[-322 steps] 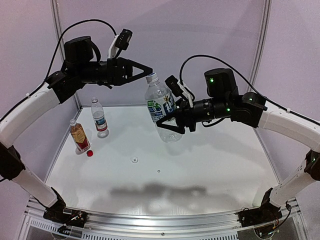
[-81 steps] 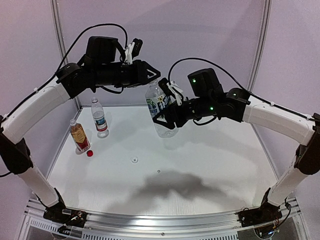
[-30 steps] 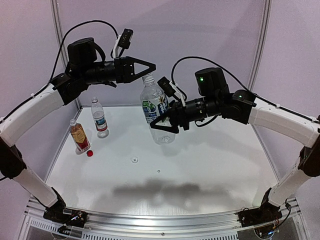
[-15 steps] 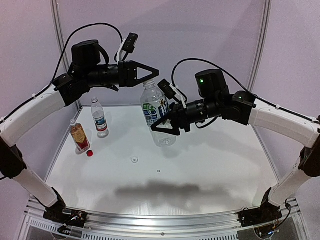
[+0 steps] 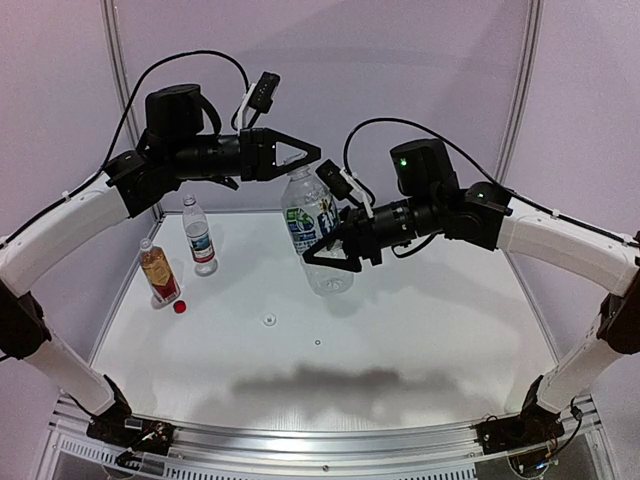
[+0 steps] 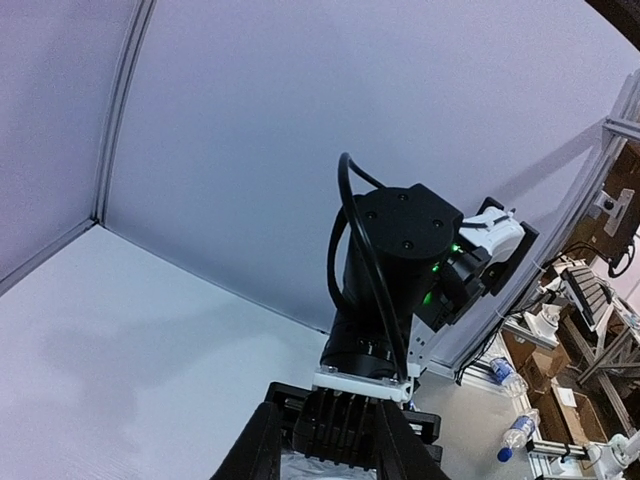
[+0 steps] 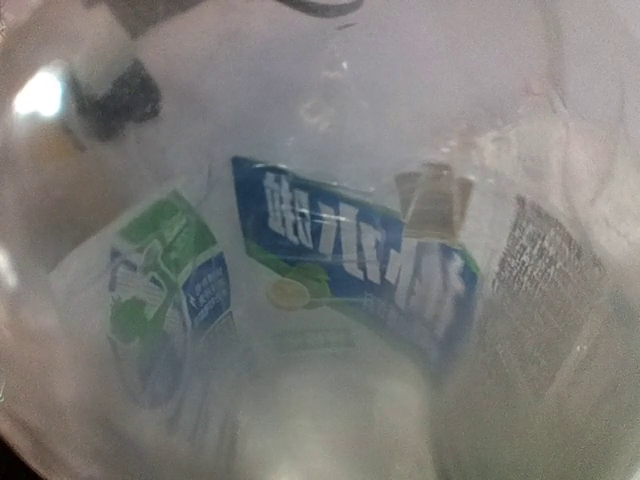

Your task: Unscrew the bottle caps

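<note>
My right gripper is shut on a large clear bottle with a green-blue label and holds it tilted above the table. That label fills the right wrist view, which hides the fingers. My left gripper reaches in from the left at the bottle's top and is shut on its whitish cap, seen between the fingers. A small clear bottle and an amber bottle stand at the far left, both open-necked. A red cap and a whitish cap lie loose.
The white table has walls behind and on both sides. The two small bottles stand close to the left wall. Both arms meet high over the table's back centre. The right arm's black wrist faces the left wrist camera.
My left gripper moved right onto the bottle's top and closed from open to shut on the cap. The right gripper kept its hold, with the bottle shifting slightly.
</note>
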### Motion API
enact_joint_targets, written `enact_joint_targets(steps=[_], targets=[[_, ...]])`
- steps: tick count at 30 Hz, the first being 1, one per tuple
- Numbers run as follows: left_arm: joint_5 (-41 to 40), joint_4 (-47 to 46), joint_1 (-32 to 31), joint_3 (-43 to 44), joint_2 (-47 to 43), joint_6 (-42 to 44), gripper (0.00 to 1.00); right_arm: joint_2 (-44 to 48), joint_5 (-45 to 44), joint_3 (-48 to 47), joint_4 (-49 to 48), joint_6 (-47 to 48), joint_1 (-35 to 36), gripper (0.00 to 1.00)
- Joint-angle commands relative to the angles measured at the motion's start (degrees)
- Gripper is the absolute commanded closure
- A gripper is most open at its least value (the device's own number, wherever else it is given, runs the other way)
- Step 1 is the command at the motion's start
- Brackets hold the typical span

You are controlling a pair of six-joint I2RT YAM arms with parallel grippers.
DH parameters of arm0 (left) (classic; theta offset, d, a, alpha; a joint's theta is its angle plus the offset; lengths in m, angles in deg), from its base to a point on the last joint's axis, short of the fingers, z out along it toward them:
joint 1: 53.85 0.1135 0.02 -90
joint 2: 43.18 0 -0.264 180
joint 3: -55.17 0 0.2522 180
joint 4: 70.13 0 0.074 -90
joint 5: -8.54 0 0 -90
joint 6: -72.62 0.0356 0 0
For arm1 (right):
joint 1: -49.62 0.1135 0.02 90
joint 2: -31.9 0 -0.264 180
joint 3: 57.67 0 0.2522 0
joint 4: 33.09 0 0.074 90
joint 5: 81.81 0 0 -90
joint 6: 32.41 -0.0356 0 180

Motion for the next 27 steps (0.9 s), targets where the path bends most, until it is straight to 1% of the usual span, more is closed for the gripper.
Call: enact_joint_targets(steps=[1,3,7,9,11,13,14,19,23,27], targets=[[-5.23,4.95,-0.77,1.17,0.09,-0.18,1.00,0.27,-5.03,-1.91,-0.65,-0.74,-0.32,0.37],[-7.98,7.01,-1.35,1.60,0.45,-0.23,1.00,-0.23,-9.82,-2.90,-0.90,-1.52,-0.51,0.37],[-16.05,12.27,-2.80,3.52,1.27,-1.56,1.00,-1.74,-18.50,-4.61,0.08,0.69,-0.58,0.38],[-21.25,14.69,-3.58,5.43,2.09,-3.78,1.00,-2.46,-23.25,-6.10,2.40,2.93,-0.54,0.38],[-28.05,17.11,-4.55,7.52,2.90,-6.62,1.00,-2.69,-29.08,-7.39,4.83,4.82,-0.53,0.39],[-34.82,19.82,-5.66,9.62,3.80,-10.11,1.00,-2.48,-33.02,-8.03,6.36,6.51,-0.54,0.39],[-38.32,21.86,-6.21,11.26,4.37,-11.62,1.00,-2.32,-33.56,-8.21,6.74,7.44,-0.52,0.39],[-45.45,31.58,-8.62,21.13,8.93,-14.50,1.00,-1.46,-31.64,-7.15,6.09,12.19,-0.49,0.39],[-49.11,32.97,-9.80,21.31,9.41,-16.94,1.00,-0.67,-30.13,-5.66,5.53,13.35,-0.55,0.39],[-50.99,31.35,-10.51,19.88,8.45,-17.78,0.98,0.58,-30.31,-4.31,6.54,12.01,-0.45,0.39]])
